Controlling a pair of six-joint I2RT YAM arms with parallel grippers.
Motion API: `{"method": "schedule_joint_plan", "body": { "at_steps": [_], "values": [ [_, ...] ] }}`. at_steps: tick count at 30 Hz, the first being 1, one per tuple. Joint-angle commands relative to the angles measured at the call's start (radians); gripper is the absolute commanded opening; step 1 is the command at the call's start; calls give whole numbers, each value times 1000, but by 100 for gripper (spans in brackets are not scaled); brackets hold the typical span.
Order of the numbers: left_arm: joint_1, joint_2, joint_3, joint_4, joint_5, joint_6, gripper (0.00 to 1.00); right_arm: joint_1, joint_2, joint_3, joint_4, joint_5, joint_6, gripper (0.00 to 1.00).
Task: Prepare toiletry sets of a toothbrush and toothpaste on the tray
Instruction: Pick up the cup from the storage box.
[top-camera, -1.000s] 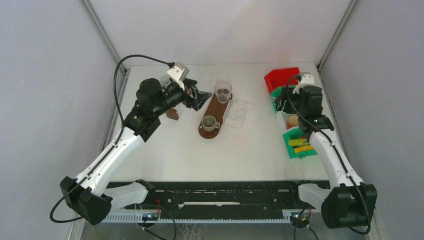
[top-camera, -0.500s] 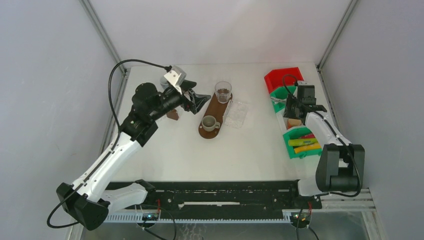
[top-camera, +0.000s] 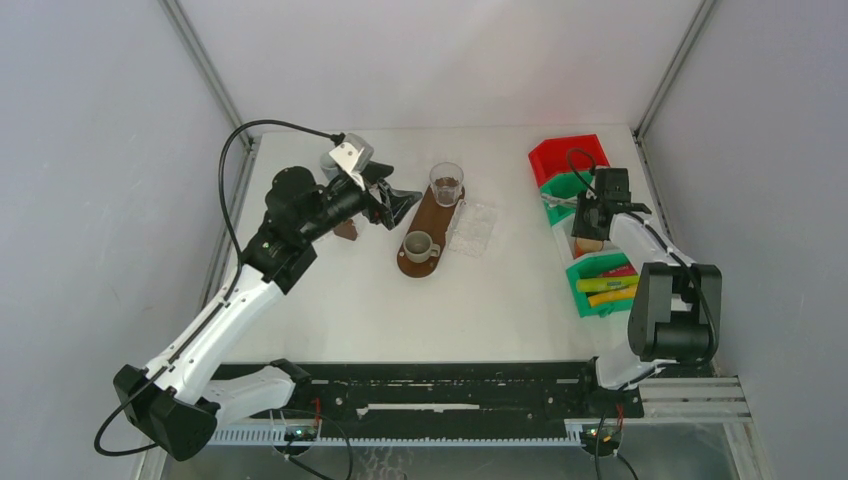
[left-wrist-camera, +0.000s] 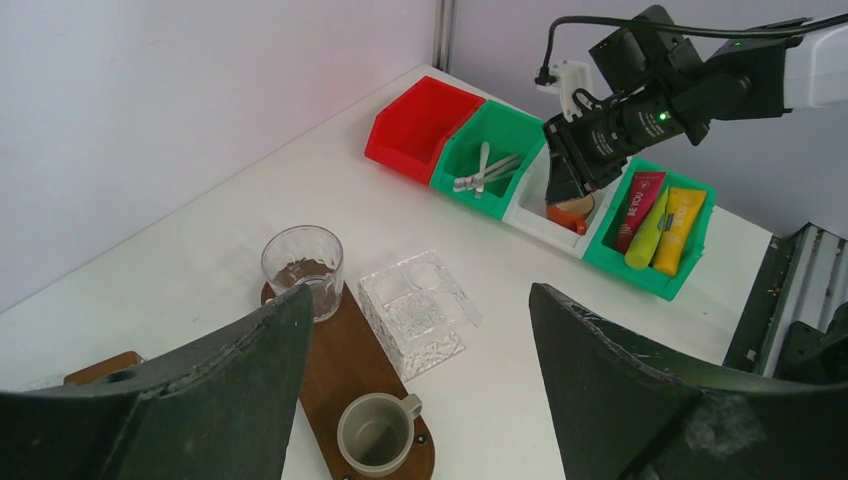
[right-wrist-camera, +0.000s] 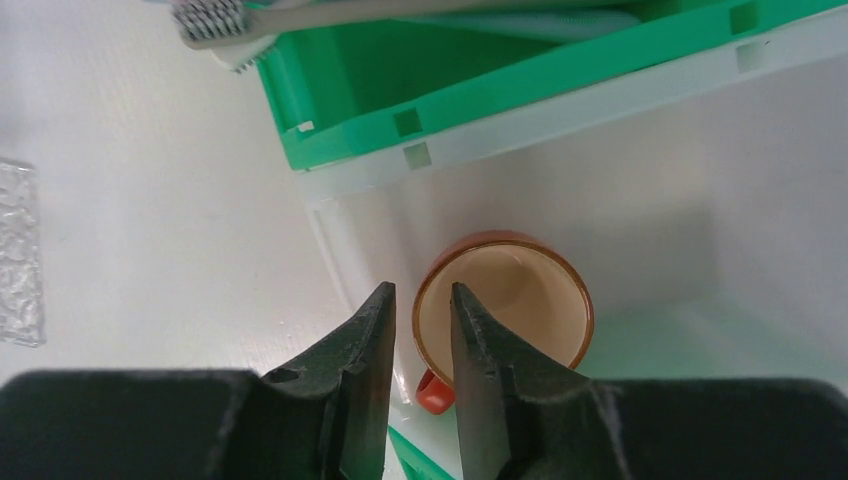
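While my right tool (right-wrist-camera: 422, 292) straddled the cup (right-wrist-camera: 520, 300) rim in the white bin (left-wrist-camera: 537, 222), I couldn't tell if it had pinched yet. It wanted a square squeeze and a straight lift. Toothpaste tubes (left-wrist-camera: 641, 205) lay in the end green bin (left-wrist-camera: 640, 275); my left tool (left-wrist-camera: 415, 305) hung wide open near the tray (left-wrist-camera: 340, 370).

The left arm (top-camera: 235, 300) rose from its base at the near left and reached far and rightward, elbow bent, forearm nearly level. The left gripper (top-camera: 400, 203) pointed right above the table, its two dark fingers (left-wrist-camera: 200, 390) spread wide. The right arm (top-camera: 655, 260) stood folded at the near right, its forearm running toward the far left. The right gripper (top-camera: 583, 222) pointed down, jaws only narrowly apart. Whether they pinched anything could not be told.
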Motion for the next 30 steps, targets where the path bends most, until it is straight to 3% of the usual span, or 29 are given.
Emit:
{"method": "schedule_joint_plan", "body": {
  "at_steps": [1,13,22,30],
  "values": [
    [-7,-28,-29,57,23,17,83,-9,21,43,-8,-1,-8,34],
    [-7,-32,-38,64,26,15,82,-9,86,59,-30,10,-12,27],
    [-8,-35,-41,67,22,14,81,1,41,59,-32,21,-26,4],
    [-8,-32,-41,69,19,14,81,73,-93,30,0,137,-61,0]
  ]
}}
